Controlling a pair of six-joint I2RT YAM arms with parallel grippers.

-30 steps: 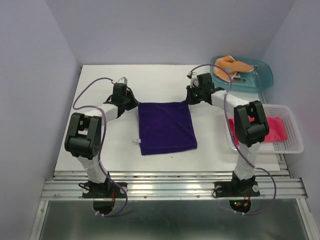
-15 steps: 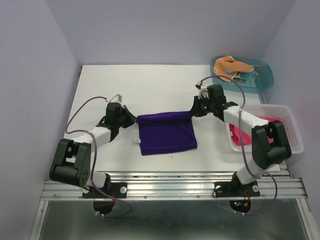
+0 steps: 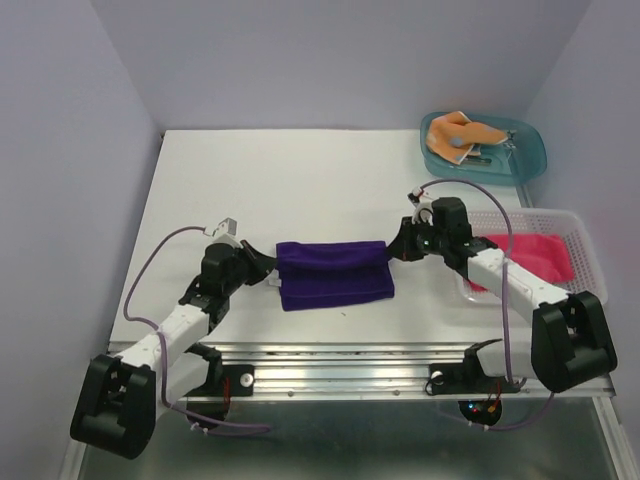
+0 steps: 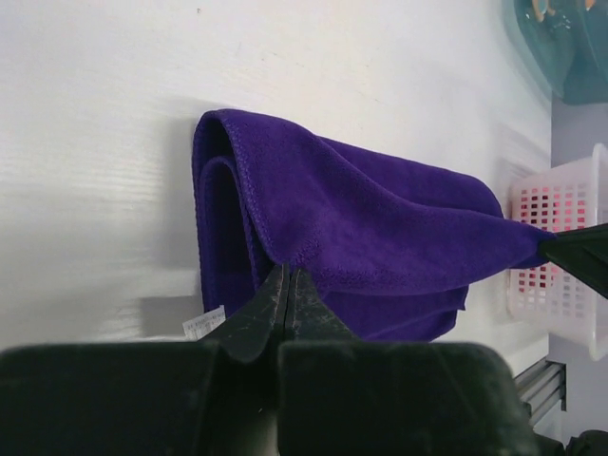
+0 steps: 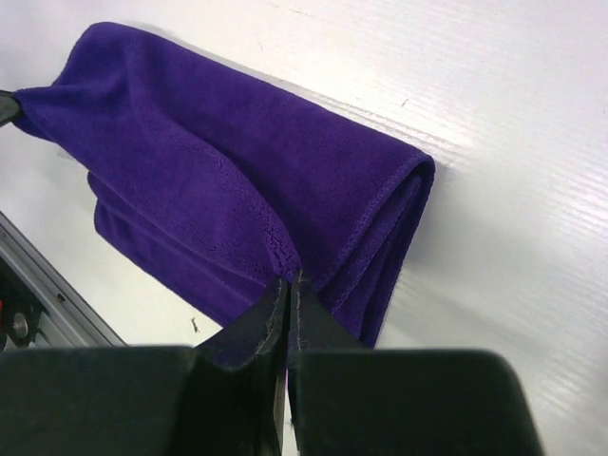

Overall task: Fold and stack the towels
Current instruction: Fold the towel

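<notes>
Table (image 3: 300,190): white top, walled on three sides, a metal rail along its near edge; the far half and the left side lay bare, giving the widest room for moving. Purple towel (image 3: 333,275): at centre near the rail, caught mid-fold, its upper layer doubled over the lower and held raised at both ends, sagging between them; the lower layer lay flat on the table with its near hem close to the rail, so little margin remained on that side. White basket (image 3: 590,292): on the right side of the table, reaching over its edge, its left wall near the right arm's forearm, a tight spot for any swing to the right. Teal tray (image 3: 530,160): at the far right corner, well apart from the fold. Pink towel (image 3: 545,255): lying in the basket, whether folded could not be told. Orange towel (image 3: 448,135): rumpled in the tray, not folded. Left gripper (image 4: 288,275): fingers pressed together, pinching the left corner of the purple towel's upper layer. Right gripper (image 5: 288,280): fingers likewise pressed together on the right corner. White tag (image 4: 202,324): at the lower layer's left hem. Judged progress: early, with one towel partly folded, two untouched, and nothing stacked.
</notes>
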